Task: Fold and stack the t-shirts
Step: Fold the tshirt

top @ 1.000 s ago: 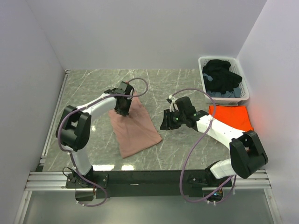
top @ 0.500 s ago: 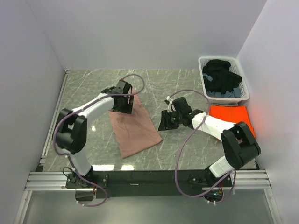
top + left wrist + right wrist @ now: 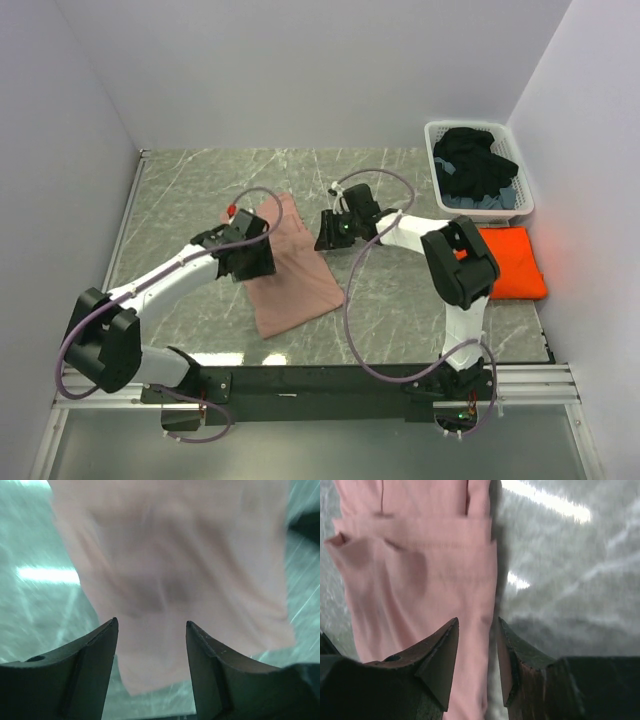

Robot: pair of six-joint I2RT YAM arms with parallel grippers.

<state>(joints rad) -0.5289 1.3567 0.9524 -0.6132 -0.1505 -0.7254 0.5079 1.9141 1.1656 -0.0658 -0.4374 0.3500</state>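
The dusty-pink t-shirt (image 3: 300, 285) lies folded into a long strip on the green marble table (image 3: 400, 300). My left gripper (image 3: 253, 262) hovers over its left side, open and holding nothing. In the left wrist view the blurred pink t-shirt (image 3: 175, 555) fills the space beyond the left gripper (image 3: 151, 622). My right gripper (image 3: 327, 235) is at the shirt's far right edge, also open. In the right wrist view the right gripper (image 3: 477, 621) straddles the right edge of the pink t-shirt (image 3: 420, 555). The orange t-shirt (image 3: 515, 265) lies folded at the right.
A white laundry basket (image 3: 434, 165) holding dark clothes (image 3: 475, 160) stands at the back right corner. White walls close in the table at the back and on both sides. The right arm's upper links reach across the table in front of the orange t-shirt.
My left gripper has opened, let go of the pink t-shirt's far part and drawn back toward the near side. The right gripper has swung left to the shirt's right edge.
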